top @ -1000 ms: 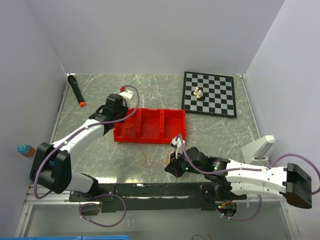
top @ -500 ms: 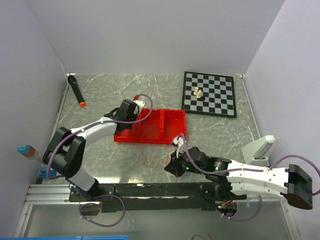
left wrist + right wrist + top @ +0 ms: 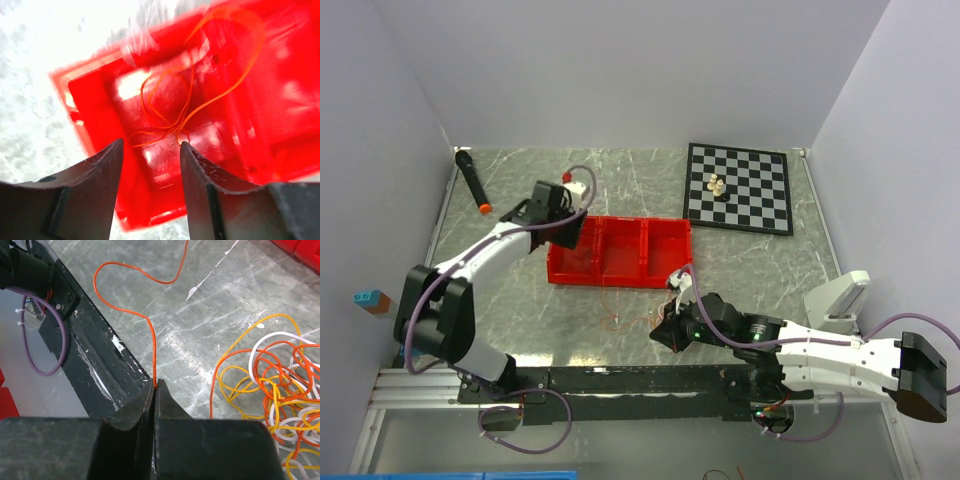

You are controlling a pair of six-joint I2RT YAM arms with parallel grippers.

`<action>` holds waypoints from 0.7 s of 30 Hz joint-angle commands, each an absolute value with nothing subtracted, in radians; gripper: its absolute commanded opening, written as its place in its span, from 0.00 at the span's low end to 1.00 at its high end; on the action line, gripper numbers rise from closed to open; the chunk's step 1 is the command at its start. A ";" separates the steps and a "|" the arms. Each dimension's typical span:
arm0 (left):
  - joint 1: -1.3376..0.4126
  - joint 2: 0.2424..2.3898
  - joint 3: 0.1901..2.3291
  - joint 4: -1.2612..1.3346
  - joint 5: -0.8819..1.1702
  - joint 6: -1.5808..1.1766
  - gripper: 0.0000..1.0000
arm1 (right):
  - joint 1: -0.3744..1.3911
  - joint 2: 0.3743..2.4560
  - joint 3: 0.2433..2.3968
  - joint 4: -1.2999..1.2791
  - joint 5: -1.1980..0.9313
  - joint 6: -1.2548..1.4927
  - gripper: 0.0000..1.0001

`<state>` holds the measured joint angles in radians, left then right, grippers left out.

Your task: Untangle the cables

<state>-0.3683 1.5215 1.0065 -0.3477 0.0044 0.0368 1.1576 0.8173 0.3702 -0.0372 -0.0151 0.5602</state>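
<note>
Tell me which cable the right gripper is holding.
The single orange cable, pinched by the right gripper; it runs alone across the table, while the other cables lie in a tangled clump beside it.

The tray is sitting near the middle of the table, with its three compartments running left to right. The chessboard is lying behind and to the right of the tray, apart from it, and chess pieces are standing on its left half. The marker is lying near the back left corner. The left gripper is hanging over the tray's leftmost compartment, and a loose cable is lying inside that compartment. The cable clump is resting on the table in front of the tray. The right gripper is sitting just beside the clump, near the rail at the table's near edge. A single cable is running out from between its jaws across the table.
</note>
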 commanded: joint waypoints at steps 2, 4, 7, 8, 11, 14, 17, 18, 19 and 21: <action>-0.353 1.414 1.147 -0.451 0.218 0.025 0.58 | 1.149 0.810 0.364 -0.009 -0.003 0.566 0.00; -0.353 1.398 1.192 -0.469 0.268 0.023 0.62 | 1.147 0.815 0.367 -0.009 -0.006 0.563 0.00; -0.363 1.393 1.226 -0.463 0.333 0.017 0.65 | 1.144 0.822 0.368 -0.008 -0.009 0.561 0.00; -0.379 1.402 1.233 -0.454 0.330 0.017 0.65 | 1.143 0.824 0.370 -0.006 -0.011 0.561 0.00; -0.440 1.457 1.244 -0.417 0.269 0.012 0.66 | 1.140 0.831 0.376 -0.006 -0.014 0.561 0.00; -0.466 1.541 1.272 -0.387 0.206 -0.052 0.65 | 1.140 0.836 0.385 -0.009 -0.012 0.560 0.00; -0.474 1.612 1.281 -0.344 0.106 -0.074 0.63 | 1.140 0.825 0.384 -0.011 -0.008 0.564 0.00; -0.477 1.624 1.281 -0.327 0.077 -0.077 0.63 | 1.140 0.824 0.380 -0.009 -0.006 0.566 0.00; -0.480 1.632 1.281 -0.319 0.046 -0.078 0.63 | 1.140 0.821 0.379 -0.009 -0.005 0.566 0.00; -0.486 1.644 1.276 -0.307 0.003 -0.086 0.61 | 1.140 0.816 0.376 -0.011 -0.003 0.568 0.00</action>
<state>-0.4793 1.6375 1.2556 -0.3767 0.1379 -0.0429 1.1454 0.8345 0.3676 -0.0372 -0.0158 0.5602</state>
